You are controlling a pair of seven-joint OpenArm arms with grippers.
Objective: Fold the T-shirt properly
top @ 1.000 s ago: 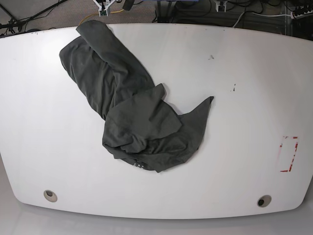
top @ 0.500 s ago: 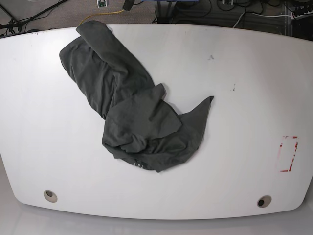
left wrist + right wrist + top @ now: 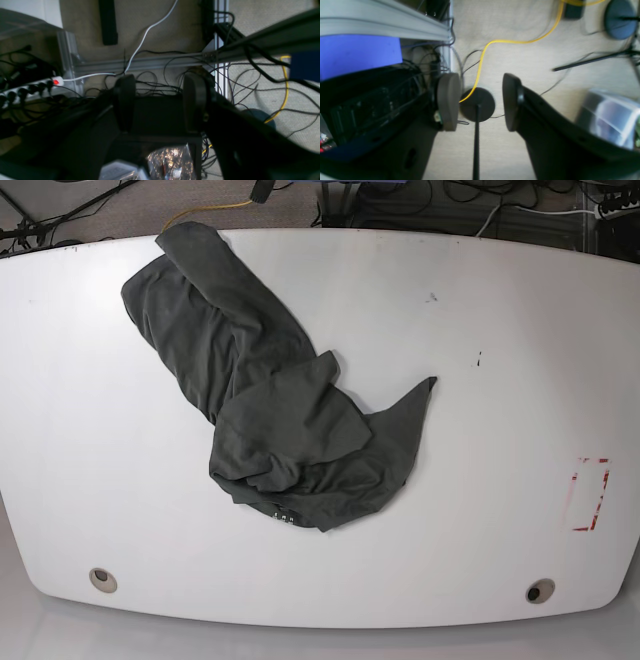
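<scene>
On the white table (image 3: 480,510) we see the T-shirt (image 3: 270,400), dark charcoal grey, lying crumpled and not folded. It stretches from the far left corner of the table toward the middle, where the cloth is bunched in several overlapping layers; one pointed flap (image 3: 420,395) reaches to the right. At the near edge of the heap there is a small light label (image 3: 284,518). On the right part of the table we notice a red rectangular mark (image 3: 590,494), and near the front edge two round holes (image 3: 102,579), one on each side. No arm is over the table in the base view. In the left wrist view, the left gripper (image 3: 160,105) has its two dark fingers (image 3: 124,100) spread apart with nothing between them; behind it we see the carpet floor, many black cables and a white power strip (image 3: 30,87) with a red switch. In the right wrist view, the right gripper (image 3: 476,102) is also spread and holds nothing; below it there is a yellow cable (image 3: 510,41) on the floor and the round black base of a stand (image 3: 477,105).
</scene>
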